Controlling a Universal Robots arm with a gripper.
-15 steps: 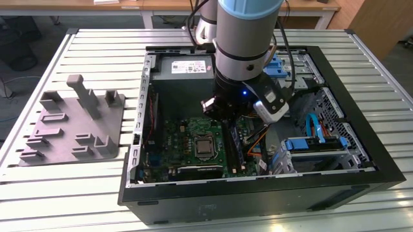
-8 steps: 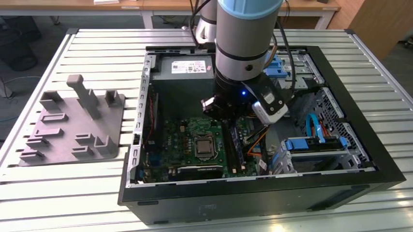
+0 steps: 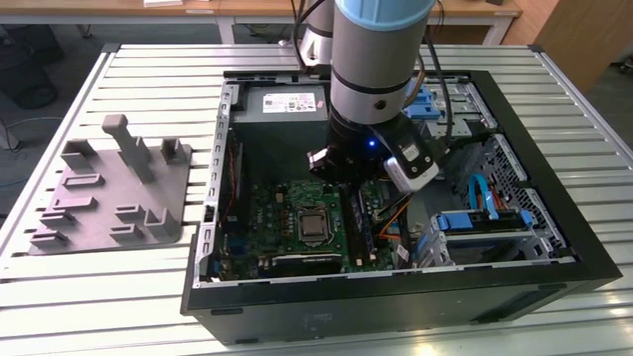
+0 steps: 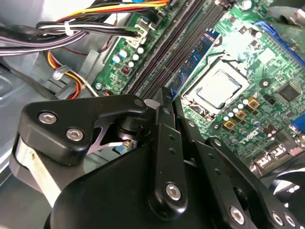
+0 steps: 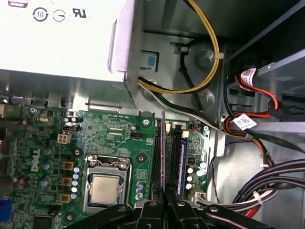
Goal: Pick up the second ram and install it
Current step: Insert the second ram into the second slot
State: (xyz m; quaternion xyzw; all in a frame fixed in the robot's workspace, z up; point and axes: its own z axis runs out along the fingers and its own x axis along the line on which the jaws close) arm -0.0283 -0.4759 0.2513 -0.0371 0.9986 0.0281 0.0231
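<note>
The second ram shows edge-on in the first wrist view as a thin upright board. It rises from between the fingers of my gripper, which is shut on it. It hangs over the long black slots of the green motherboard. Right beside it another stick with a blue label stands in its slot. In the second wrist view my gripper hovers over the slots next to that blue-labelled stick. In the exterior view the gripper is low inside the open computer case.
The processor socket lies beside the slots. The silver power supply and its yellow and black cables are close by. A thick cable bundle and the drive cage sit on the exterior view's right. A grey fixture rests outside the case.
</note>
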